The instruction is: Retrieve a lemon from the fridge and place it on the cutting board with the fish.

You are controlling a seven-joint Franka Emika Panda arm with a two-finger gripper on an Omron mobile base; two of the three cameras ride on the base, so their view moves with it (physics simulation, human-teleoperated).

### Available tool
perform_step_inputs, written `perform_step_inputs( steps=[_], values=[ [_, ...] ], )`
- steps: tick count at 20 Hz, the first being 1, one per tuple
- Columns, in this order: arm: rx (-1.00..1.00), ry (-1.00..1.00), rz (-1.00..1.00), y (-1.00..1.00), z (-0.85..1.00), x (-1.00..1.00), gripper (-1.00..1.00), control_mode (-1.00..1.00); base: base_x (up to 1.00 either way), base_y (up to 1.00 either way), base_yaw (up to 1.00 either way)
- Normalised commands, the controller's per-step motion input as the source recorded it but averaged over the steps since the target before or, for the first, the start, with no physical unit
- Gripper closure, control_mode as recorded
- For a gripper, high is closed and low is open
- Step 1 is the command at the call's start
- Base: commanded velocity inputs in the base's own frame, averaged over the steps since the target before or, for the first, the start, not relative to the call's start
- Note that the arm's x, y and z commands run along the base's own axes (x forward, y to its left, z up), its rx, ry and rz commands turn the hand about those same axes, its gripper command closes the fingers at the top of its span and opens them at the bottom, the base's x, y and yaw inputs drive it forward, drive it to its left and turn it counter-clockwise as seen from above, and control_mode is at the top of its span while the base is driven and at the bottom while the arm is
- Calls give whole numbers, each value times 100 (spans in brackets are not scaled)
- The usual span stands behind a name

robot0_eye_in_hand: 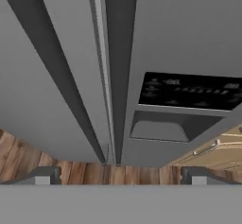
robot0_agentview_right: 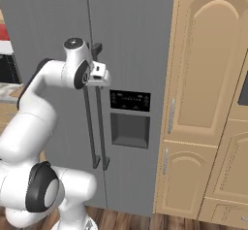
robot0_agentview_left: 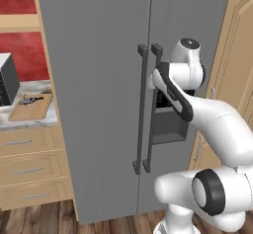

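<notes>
The tall grey fridge (robot0_agentview_left: 99,55) stands with both doors closed, so the lemon is hidden. Two dark bar handles (robot0_agentview_left: 143,109) run down the seam between the doors. My gripper (robot0_agentview_right: 103,73) hovers close in front of the upper part of these handles (robot0_agentview_right: 92,122), touching neither. In the hand view its fingertips (robot0_eye_in_hand: 42,176) stand wide apart and open, with both handles (robot0_eye_in_hand: 118,76) between them and nothing held. At the far left, the wooden cutting board (robot0_agentview_left: 30,108) lies on the counter with the dark fish (robot0_agentview_left: 28,99) on it.
A dark dispenser panel (robot0_agentview_right: 130,100) with a recess sits in the right door. Tall light-wood cabinets (robot0_agentview_right: 208,78) stand right of the fridge. The microwave (robot0_agentview_left: 7,80) is beside the board, with drawers (robot0_agentview_left: 27,169) below the counter. Wooden floor (robot0_eye_in_hand: 28,157) lies beneath.
</notes>
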Motion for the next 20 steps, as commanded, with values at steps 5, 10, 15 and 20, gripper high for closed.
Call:
perform_step_inputs(
  steps=[5,10,15,20],
  values=[
    [3,0,4,0,-8,59,-100,-100,0,0,0],
    [5,-2,3,0,-7,61,-100,-100,0,0,0],
    [0,-9,0,0,-8,57,-100,-100,0,0,0],
    [0,-17,0,0,-17,42,-100,-100,0,0,0]
  ],
)
